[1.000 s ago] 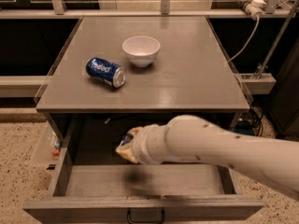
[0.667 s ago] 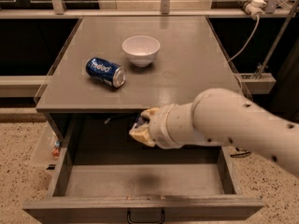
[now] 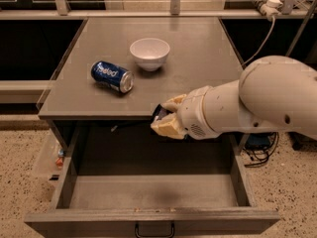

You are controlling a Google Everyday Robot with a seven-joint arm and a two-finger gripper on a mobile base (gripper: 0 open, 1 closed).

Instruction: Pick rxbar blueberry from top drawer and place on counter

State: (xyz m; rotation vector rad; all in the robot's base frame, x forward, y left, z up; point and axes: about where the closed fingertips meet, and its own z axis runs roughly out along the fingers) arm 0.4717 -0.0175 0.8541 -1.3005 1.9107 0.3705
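Note:
My gripper (image 3: 166, 117) is at the front edge of the counter (image 3: 198, 68), above the open top drawer (image 3: 153, 190). Its pale fingers (image 3: 168, 128) are shut on the rxbar blueberry (image 3: 160, 113), a small dark wrapper of which only an edge shows between them. The white arm comes in from the right. The drawer's grey floor shows nothing on it; its dark handle (image 3: 154, 229) is at the bottom.
A blue soda can (image 3: 112, 76) lies on its side on the counter's left part. A white bowl (image 3: 149, 53) stands behind it. A white cable and plug (image 3: 270, 6) hang at the back right. Speckled floor lies on both sides.
The gripper has risen out of the drawer with the bar and moved up and right to the counter's front edge.

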